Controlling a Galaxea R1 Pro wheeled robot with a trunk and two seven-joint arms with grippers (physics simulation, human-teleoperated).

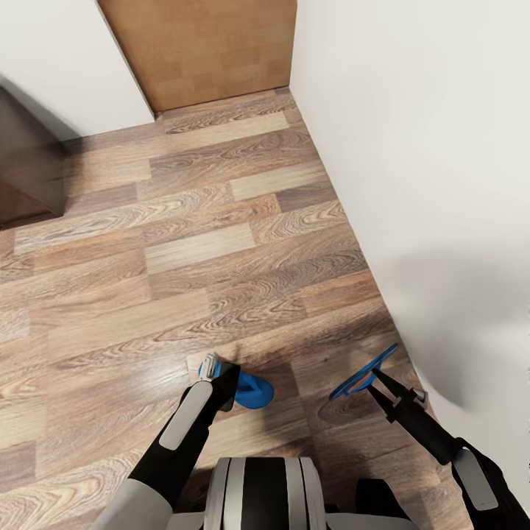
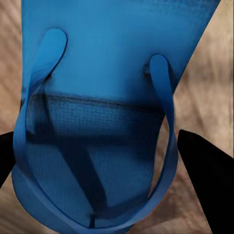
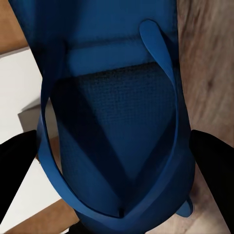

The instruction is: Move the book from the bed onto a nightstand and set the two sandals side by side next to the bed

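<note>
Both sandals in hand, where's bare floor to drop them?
Bare planks run from the left gripper and its sandal up to the brown door. Tight spots: right sandal close to the white wall; dark furniture at far left.

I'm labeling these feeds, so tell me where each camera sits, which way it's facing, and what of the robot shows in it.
Head view: on the robot's head, looking forward and down at the wood-plank floor, white wall and door; both arms and trunk show.
Left wrist view: on the left arm, looking along the left gripper at its blue sandal; dark fingers show.
Right wrist view: on the right arm, looking along the right gripper at the other sandal.
Shared: each sandal also appears in the head view.
</note>
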